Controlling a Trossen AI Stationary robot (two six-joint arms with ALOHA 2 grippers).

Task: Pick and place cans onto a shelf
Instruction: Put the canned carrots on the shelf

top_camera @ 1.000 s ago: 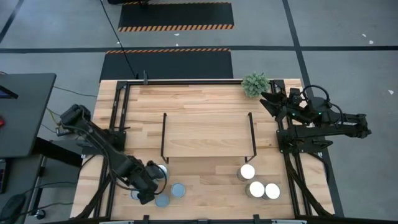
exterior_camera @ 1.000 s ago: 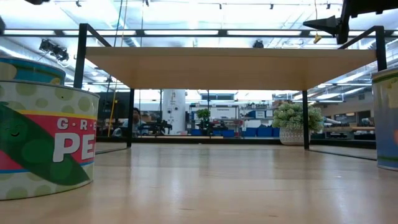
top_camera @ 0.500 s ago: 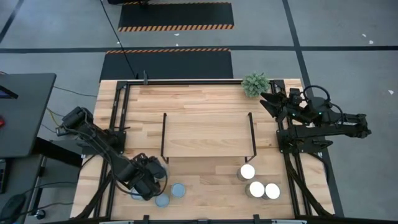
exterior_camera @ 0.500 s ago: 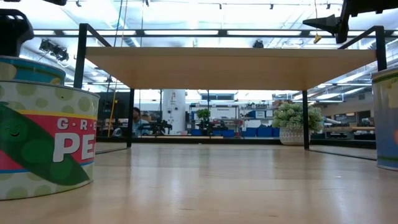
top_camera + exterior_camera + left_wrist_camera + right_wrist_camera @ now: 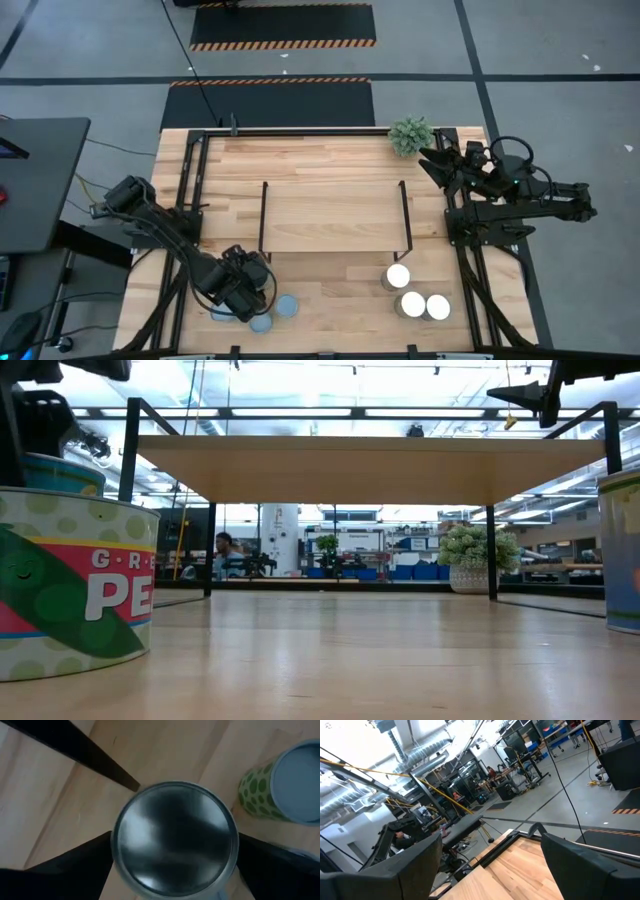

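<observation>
Table [image 5: 330, 160]: shelf [image 5: 335, 222] sits mid-table, nothing on its board. Right arm [image 5: 520, 195] parked at the table's right edge near the plant [image 5: 411, 134], right gripper [image 5: 432, 158] with fingers spread, holding nothing. Three white-top cans [image 5: 413, 293] cluster in front of the shelf's right end. Left gripper [image 5: 248, 283] hangs over the blue-top cans [image 5: 275, 312] near the shelf's left front leg, fingers wide apart either side of a silver-top can [image 5: 175, 837], not clamped on it. Green-dotted can [image 5: 287, 785] just beside.
</observation>
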